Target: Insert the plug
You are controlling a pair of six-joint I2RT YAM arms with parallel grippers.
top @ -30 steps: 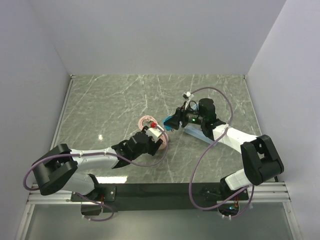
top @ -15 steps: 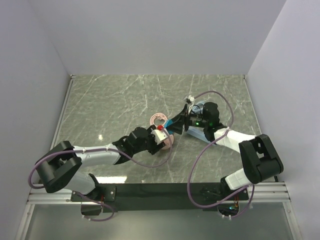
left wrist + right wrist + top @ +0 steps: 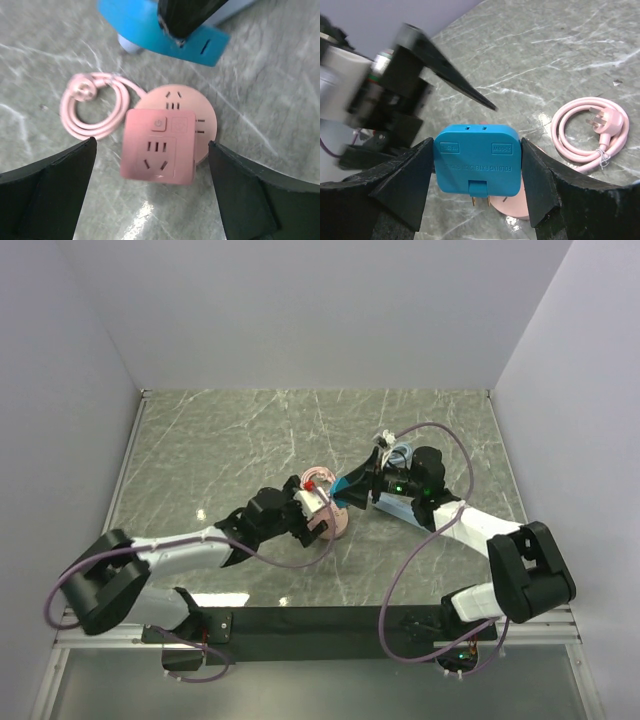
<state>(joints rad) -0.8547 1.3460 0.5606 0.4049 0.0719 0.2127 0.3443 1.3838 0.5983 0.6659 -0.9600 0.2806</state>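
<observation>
The right wrist view shows the grip. The right pincer (image 3: 477, 172) is part-way open and clamped on the two sides of the blue plug (image 3: 477, 159), whose brass prongs point down. Only the left wrist view shows the socket face of the pink socket cube (image 3: 157, 145), with the left pincer (image 3: 151, 150) spread wide on either side and touching nothing. The plug hangs close beside the cube, in no socket. A coiled pink cord (image 3: 95, 107) lies next to it on the worktop (image 3: 280, 100). From above, both arms crowd the cube.
</observation>
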